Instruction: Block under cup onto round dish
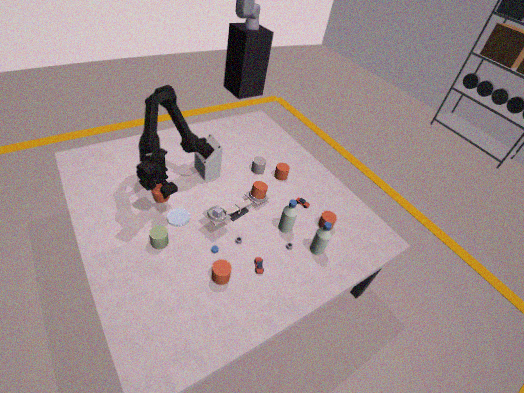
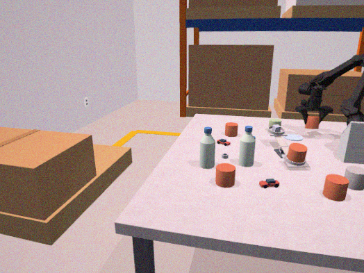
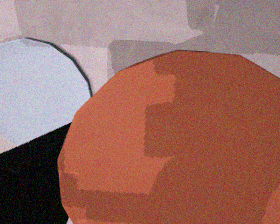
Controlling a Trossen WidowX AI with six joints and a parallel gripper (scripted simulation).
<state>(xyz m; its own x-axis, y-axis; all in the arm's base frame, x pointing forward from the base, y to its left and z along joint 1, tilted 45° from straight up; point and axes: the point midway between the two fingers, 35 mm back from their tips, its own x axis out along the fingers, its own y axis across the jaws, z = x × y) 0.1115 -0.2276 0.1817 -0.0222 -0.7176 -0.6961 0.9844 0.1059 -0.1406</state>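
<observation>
My gripper (image 1: 160,191) (image 2: 312,119) is shut on an orange cup (image 1: 159,193) (image 2: 312,122) (image 3: 175,153) and holds it low over the table, beside the round pale-blue dish (image 1: 178,217) (image 2: 293,137) (image 3: 34,91), not above it. The small balance (image 1: 234,210) (image 2: 279,151) lies right of the dish. On its near end a small grey block (image 1: 217,213) (image 2: 276,128) stands uncovered. On its other end the second orange cup (image 1: 259,189) (image 2: 296,152) stands upright. In the wrist view the held cup fills most of the frame and partly hides the fingers.
A grey box (image 1: 210,160) (image 2: 352,142) stands by the arm's base. A green cylinder (image 1: 158,236), orange cylinders (image 1: 221,271) (image 1: 282,171), a grey cylinder (image 1: 259,164), two bottles (image 1: 288,216) (image 1: 320,239), toy cars (image 1: 258,265) and small nuts are scattered on the table.
</observation>
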